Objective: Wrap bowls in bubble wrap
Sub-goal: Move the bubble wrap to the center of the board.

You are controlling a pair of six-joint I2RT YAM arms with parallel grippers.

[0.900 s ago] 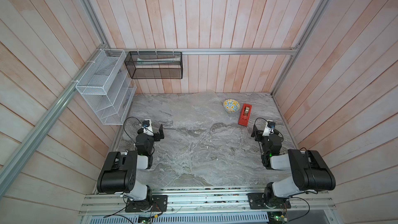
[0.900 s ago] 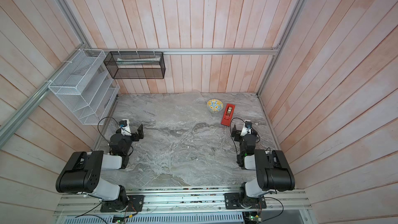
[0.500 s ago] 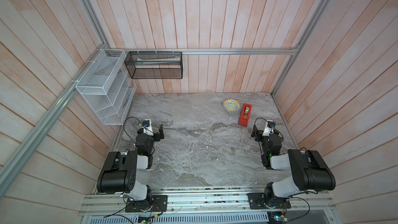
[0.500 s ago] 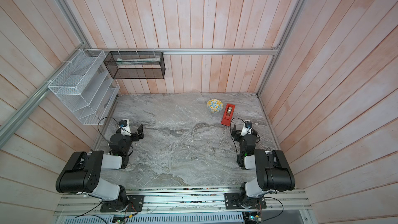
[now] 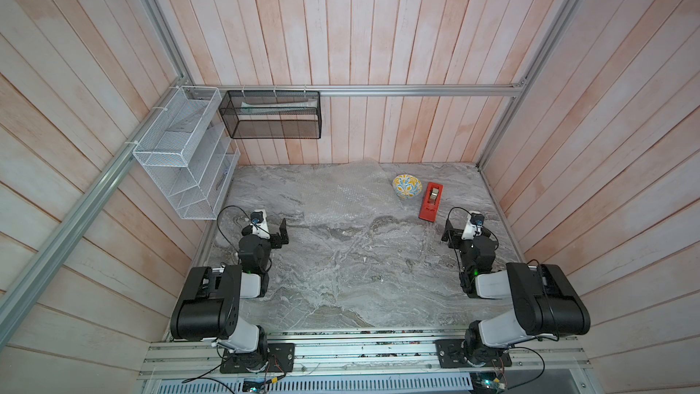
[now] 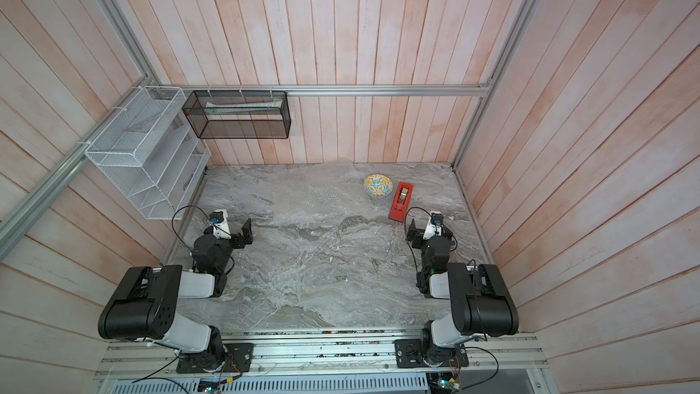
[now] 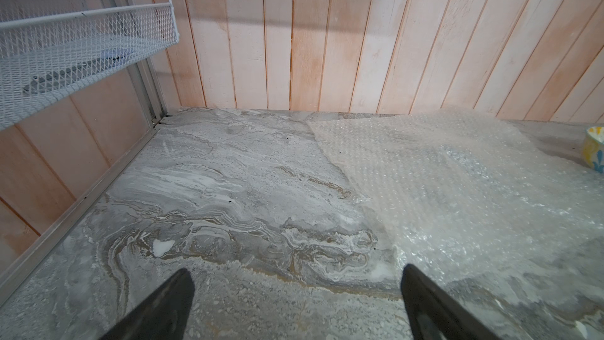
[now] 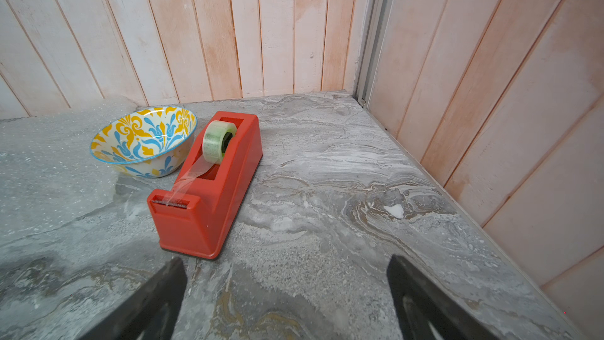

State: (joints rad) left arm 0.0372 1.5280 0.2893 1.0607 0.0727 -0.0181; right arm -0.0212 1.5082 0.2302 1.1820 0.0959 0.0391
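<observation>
1. Presently the left fingers [image 7: 157,305] stand spread wide and hold nothing; only bare bench [image 7: 228,197] shows between them.
2. Likewise the right fingers [image 8: 421,302] are wide apart and empty, touching no item.
3. Nearest ahead of the right fingers stands a red tape dispenser [image 8: 209,197], cutter end towards them, with tape drawn down to the blade. It is judged to be staged for sealing the wrap later.
4. Just beyond the dispenser and close beside it sits the bowl [image 8: 143,139], upright with its mouth up. It rests at the edge of the sheet; whether on it cannot be settled.
5. Ahead of the left fingers, off towards the right fingers' side, the bubble wrap [image 7: 457,184] lies spread on the bench, its far edge curling up at the back wall. The flat spread is judged deliberate, leaving room to set the bowl mid-sheet.
6. Assessment: wrapping is not begun, and the bowl stands well apart from both pairs of fingers.
</observation>
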